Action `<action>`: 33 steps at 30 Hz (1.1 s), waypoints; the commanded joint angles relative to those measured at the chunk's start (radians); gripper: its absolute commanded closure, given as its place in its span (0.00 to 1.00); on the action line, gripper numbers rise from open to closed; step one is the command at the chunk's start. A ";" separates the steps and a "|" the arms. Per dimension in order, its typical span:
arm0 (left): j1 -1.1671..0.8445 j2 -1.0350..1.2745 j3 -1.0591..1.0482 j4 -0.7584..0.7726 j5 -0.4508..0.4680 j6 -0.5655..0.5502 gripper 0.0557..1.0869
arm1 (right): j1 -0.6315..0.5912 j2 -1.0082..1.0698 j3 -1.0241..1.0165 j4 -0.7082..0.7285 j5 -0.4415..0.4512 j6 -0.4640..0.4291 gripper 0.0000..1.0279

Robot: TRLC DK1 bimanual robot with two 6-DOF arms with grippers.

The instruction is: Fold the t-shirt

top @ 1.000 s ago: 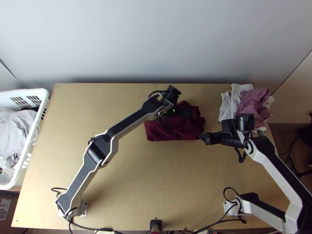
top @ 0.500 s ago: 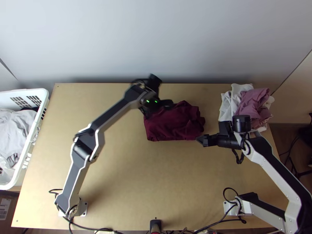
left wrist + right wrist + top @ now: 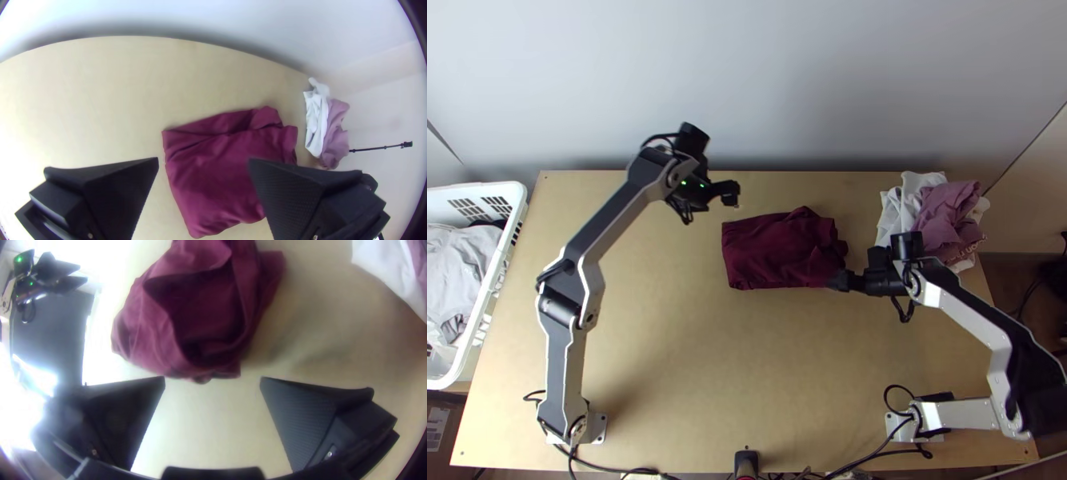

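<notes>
Lying roughly rectangular on your surface (image 3: 691, 368), the t-shirt (image 3: 775, 252) has your left claw (image 3: 734, 194) and right claw (image 3: 837, 280) nearby, fingers apart on both.

Silver-grey links (image 3: 959, 414) — black joints (image 3: 557, 310), ridged black fingers (image 3: 299, 418)

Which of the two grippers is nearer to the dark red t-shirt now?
The right gripper: its jaws are open close beside the t-shirt's right edge. The left gripper hangs farther off, beyond the far left corner.
</notes>
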 commanded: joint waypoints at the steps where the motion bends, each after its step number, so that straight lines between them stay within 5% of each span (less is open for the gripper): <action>1: 0.043 -0.039 -0.008 -0.033 -0.008 0.024 0.05 | -0.026 0.146 0.042 0.156 -0.013 0.098 0.04; 14: 0.066 -0.023 -0.014 -0.042 -0.011 0.047 0.05 | 0.098 0.341 0.267 0.239 -0.013 0.282 0.04; 20: 0.088 -0.007 -0.019 -0.046 -0.014 0.060 0.05 | 0.169 0.400 0.396 0.202 -0.009 0.333 0.18; 21: 0.096 -0.004 -0.019 -0.046 -0.014 0.061 0.05 | 0.181 0.413 0.418 0.184 0.002 0.330 0.30; 24: 0.111 0.002 -0.019 -0.052 -0.014 0.067 0.05 | 0.216 0.429 0.453 0.168 0.040 0.276 0.98; 33: 0.152 0.013 -0.028 -0.099 -0.028 0.087 0.05 | 0.234 0.346 0.407 0.072 0.082 0.189 0.97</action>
